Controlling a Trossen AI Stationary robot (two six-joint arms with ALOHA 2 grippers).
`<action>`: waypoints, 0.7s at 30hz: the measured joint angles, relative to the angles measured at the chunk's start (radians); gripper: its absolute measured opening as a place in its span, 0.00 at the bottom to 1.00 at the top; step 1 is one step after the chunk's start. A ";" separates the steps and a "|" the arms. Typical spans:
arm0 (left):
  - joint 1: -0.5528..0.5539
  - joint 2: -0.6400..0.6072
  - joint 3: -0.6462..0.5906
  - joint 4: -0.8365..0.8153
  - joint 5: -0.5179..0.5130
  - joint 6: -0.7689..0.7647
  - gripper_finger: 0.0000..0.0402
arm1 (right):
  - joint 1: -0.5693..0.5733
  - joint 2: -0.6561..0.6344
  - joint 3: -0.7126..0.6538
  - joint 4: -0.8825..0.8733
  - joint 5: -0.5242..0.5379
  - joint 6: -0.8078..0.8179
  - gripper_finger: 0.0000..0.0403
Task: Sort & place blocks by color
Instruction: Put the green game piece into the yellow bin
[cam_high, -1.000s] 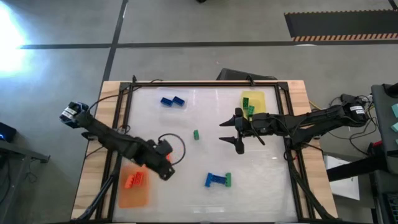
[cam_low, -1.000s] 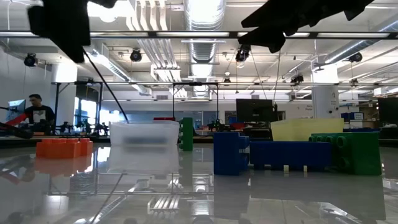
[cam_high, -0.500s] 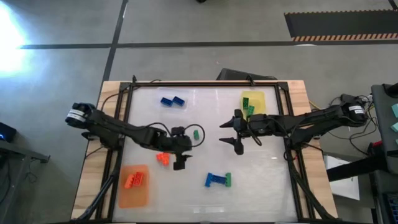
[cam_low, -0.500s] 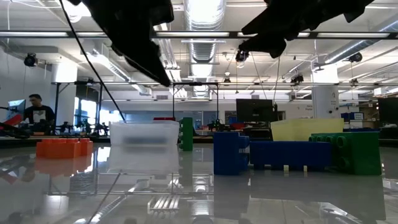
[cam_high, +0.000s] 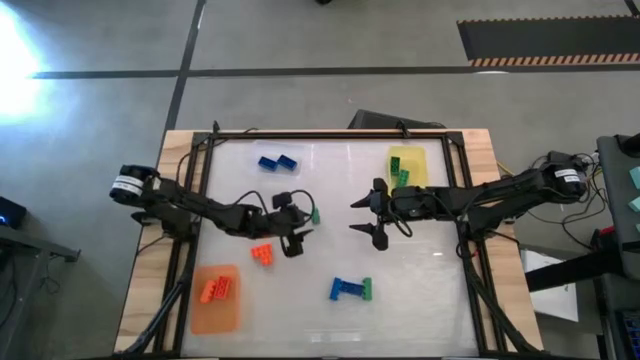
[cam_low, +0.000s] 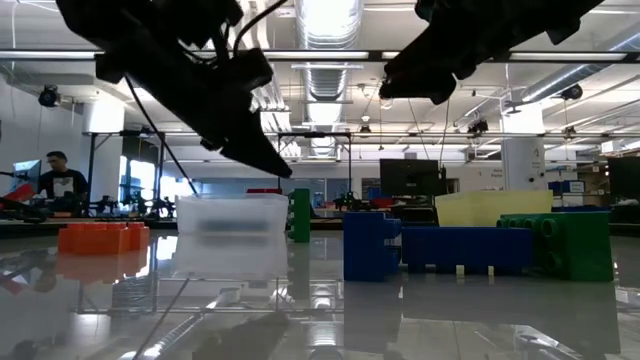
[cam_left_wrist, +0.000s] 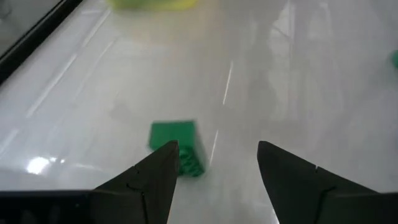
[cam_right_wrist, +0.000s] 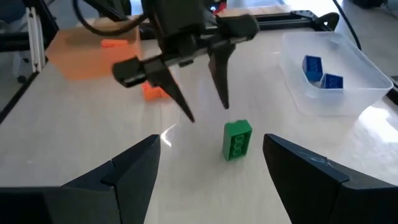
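Observation:
A lone green block (cam_high: 314, 215) (cam_right_wrist: 237, 140) stands on end on the white table near its middle. My left gripper (cam_high: 303, 228) (cam_left_wrist: 217, 149) hovers open just left of it, pointing slantwise down. In the left wrist view the block (cam_left_wrist: 177, 146) shows just off one fingertip, not between the two. My right gripper (cam_high: 353, 215) (cam_right_wrist: 210, 140) hangs open above the table, right of the block, and points at it. One orange block (cam_high: 263, 254) rests on the table in front and to the left of the left gripper. More orange blocks (cam_high: 218, 289) sit on the orange mat (cam_high: 205, 318).
Two blue blocks (cam_high: 278, 163) lie in a clear tray (cam_right_wrist: 348, 68) at the far left. Green blocks (cam_high: 402, 177) sit on the yellow mat (cam_high: 410, 157) at the far right. A joined blue and green block group (cam_high: 350, 290) lies near the front edge.
My left gripper has swung from beside the orange mat toward the table's right and far edges, up to the lone green block. It has come down and rolled about its own line as it went. The blocks have not moved.

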 joint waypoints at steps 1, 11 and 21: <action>0.006 0.000 -0.010 0.002 0.000 -0.007 0.51 | 0.000 0.000 0.000 0.003 0.000 0.000 0.68; 0.046 0.044 -0.095 0.205 0.004 0.001 0.51 | 0.000 0.003 0.000 0.004 0.000 0.016 0.68; 0.057 0.111 -0.099 0.280 0.004 -0.026 0.56 | 0.000 0.003 0.000 0.007 0.000 0.016 0.68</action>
